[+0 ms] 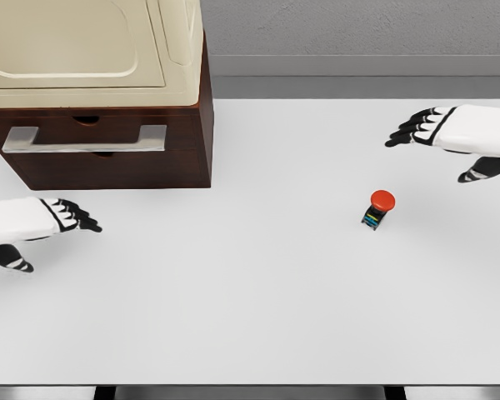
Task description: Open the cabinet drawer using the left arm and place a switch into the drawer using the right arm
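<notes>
A broad white table (258, 317) carries a dark wooden cabinet (108, 142) at its far left corner, drawer (87, 137) shut behind a pale bar handle (83, 139). Right of the cabinet, well apart, sits the switch (378, 208), red dome button tilted up-right. Left hand (37, 221) below the cabinet, right hand (454, 133) beyond the switch; both fingers relaxed, empty.

A white counter (258, 317) carries a brown cabinet (117, 150) at far left and a red-capped switch (378, 208) right of middle.
</notes>
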### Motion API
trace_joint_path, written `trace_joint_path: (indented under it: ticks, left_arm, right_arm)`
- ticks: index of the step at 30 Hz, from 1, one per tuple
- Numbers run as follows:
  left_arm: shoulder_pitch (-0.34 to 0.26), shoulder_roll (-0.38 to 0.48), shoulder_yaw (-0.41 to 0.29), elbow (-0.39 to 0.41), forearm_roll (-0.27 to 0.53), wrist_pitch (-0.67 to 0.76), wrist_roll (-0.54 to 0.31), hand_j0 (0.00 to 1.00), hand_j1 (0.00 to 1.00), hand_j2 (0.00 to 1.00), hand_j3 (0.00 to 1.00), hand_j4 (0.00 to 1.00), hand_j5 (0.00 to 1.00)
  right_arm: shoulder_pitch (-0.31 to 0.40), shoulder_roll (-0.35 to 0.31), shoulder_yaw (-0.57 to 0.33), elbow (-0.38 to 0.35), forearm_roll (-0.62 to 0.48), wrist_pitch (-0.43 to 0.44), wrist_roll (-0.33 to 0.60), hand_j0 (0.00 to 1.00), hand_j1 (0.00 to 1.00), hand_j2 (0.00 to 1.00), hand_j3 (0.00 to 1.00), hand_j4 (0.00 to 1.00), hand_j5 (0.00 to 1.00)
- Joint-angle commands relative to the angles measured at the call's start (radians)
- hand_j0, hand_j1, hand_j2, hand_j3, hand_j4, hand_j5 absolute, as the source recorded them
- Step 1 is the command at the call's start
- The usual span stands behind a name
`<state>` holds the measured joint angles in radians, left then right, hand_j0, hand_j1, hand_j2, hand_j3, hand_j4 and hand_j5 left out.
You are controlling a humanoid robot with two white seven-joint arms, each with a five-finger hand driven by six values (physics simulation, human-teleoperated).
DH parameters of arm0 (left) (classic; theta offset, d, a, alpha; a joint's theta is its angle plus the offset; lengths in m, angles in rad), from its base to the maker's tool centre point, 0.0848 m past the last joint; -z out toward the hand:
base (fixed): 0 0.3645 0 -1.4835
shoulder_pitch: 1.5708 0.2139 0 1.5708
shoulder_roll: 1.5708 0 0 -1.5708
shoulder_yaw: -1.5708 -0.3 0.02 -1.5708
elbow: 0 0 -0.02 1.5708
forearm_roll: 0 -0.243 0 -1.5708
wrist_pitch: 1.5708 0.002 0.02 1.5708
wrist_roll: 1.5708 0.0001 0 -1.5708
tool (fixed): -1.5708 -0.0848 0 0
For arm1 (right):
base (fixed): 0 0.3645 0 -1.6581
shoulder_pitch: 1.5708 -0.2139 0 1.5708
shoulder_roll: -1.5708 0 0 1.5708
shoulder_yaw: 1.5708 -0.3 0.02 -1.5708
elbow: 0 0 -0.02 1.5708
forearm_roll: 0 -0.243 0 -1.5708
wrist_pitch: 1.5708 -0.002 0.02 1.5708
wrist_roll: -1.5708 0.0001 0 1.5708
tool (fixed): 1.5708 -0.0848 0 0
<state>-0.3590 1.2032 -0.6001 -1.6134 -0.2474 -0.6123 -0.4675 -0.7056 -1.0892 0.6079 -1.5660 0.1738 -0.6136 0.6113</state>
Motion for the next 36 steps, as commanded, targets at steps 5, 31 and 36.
trace_joint_path:
  ticks: [5,31,36]
  left_arm:
    - [-0.058,-0.005,-0.001,-0.088,-0.019,0.001,-0.033,1.00,1.00,1.00,1.00,1.00,1.00]
    - [-0.568,0.108,-0.423,-0.149,0.807,0.218,-0.126,1.00,1.00,1.00,1.00,1.00,1.00]
    - [-0.572,0.115,-0.426,-0.149,0.815,0.321,-0.140,1.00,1.00,1.00,1.00,1.00,1.00]
  right_arm:
    - [-0.005,-0.005,-0.002,-0.008,-0.008,0.003,0.000,1.00,1.00,1.00,1.00,1.00,1.00]
    - [0.017,0.107,0.127,-0.026,0.165,0.003,0.000,1.00,1.00,1.00,1.00,1.00,1.00]
    - [0.017,0.121,0.127,-0.020,0.185,0.003,0.000,1.00,1.00,1.00,1.00,1.00,1.00]
